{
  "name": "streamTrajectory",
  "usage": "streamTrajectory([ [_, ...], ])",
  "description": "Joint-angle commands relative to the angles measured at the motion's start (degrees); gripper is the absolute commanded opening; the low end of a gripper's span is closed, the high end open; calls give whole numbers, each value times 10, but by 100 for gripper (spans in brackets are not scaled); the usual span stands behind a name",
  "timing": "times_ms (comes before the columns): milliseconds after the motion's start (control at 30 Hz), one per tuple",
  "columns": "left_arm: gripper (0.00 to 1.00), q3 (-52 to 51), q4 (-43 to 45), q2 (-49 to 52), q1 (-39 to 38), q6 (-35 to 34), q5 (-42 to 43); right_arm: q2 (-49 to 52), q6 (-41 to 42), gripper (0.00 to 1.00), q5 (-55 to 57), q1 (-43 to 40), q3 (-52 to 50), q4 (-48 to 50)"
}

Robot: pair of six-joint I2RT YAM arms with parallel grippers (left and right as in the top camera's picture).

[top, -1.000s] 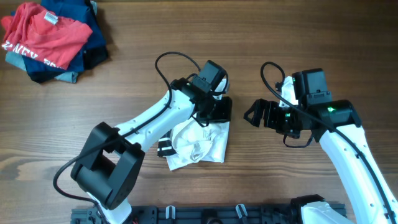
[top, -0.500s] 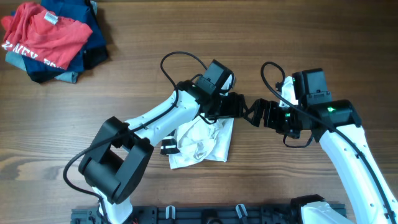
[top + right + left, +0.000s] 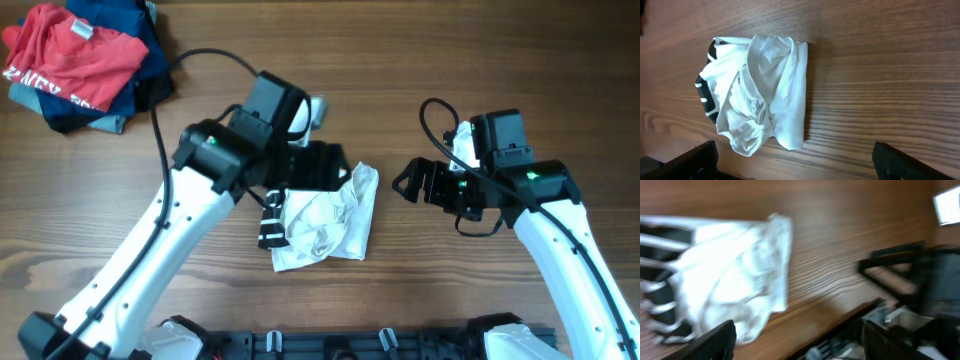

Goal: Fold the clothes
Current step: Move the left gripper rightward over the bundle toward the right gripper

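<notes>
The clothes [image 3: 325, 225] lie on the wooden table as a small crumpled white bundle with a black-and-white striped edge [image 3: 268, 226] on its left side. My left gripper [image 3: 325, 168] hovers open high above the bundle, holding nothing. In the blurred left wrist view the clothes [image 3: 730, 275] sit ahead of the left gripper [image 3: 800, 347], apart from its fingers [image 3: 715, 340]. My right gripper [image 3: 405, 182] stands open to the right of the bundle, a short gap away. The right wrist view shows the clothes [image 3: 760, 90] beyond the open right gripper [image 3: 800, 167].
A pile with a red printed T-shirt [image 3: 70, 60] on navy garments [image 3: 150, 60] sits at the far left corner. A black rail [image 3: 350, 345] runs along the table's near edge. Bare wood [image 3: 450, 60] stretches behind both arms.
My left gripper has opened and let go of the clothes, then drawn back to the left. The bundle's upper right corner now lies crumpled. The right arm has not moved.
</notes>
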Motion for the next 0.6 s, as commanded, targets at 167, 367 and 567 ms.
streamTrajectory([
  [167, 80, -40, 49, 173, -40, 31, -48, 4, 9, 99, -3, 0, 1, 0],
  [367, 78, -40, 59, 260, -73, 31, -48, 4, 7, 99, -3, 0, 1, 10],
  [567, 77, -40, 75, 268, -106, 25, -57, 4, 7, 100, -4, -19, 2, 26],
])
